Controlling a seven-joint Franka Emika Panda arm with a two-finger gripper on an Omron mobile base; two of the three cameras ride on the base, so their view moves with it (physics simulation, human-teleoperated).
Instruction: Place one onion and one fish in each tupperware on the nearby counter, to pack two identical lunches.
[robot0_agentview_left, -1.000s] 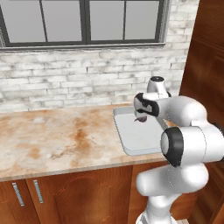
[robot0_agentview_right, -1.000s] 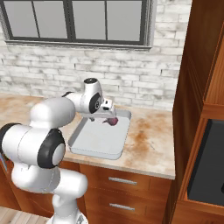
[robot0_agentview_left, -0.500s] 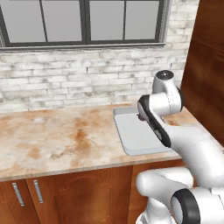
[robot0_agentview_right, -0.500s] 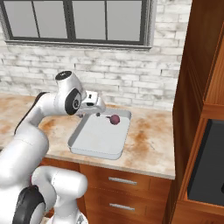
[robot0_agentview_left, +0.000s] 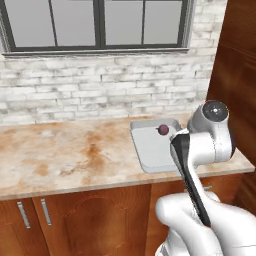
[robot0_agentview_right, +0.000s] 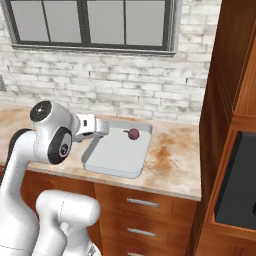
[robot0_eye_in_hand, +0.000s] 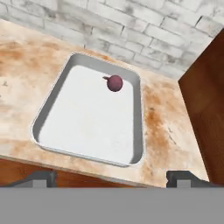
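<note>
1 dark purple-red round onion (robot0_eye_in_hand: 115, 82) sits inside the pale grey squarish tray (robot0_eye_in_hand: 52, 114), near its far wall, its onion packed. The gripper (robot0_eye_in_hand: 111, 178) hangs above the tray's near edge, fingers wide apart and empty, free to fetch a fish.

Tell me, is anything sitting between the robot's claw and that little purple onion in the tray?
Nothing visible does. The purple onion lies alone near the far end of the pale grey tray, and the open gripper looks across bare tray floor toward it.

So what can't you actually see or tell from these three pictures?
- Pale grey tray: in the left base view the arm covers its right side.
- Gripper: in the hand view, just the fingertips poke up; the rest is cut off.
- Purple onion: a small dark bit beside it is too small to identify.
</note>
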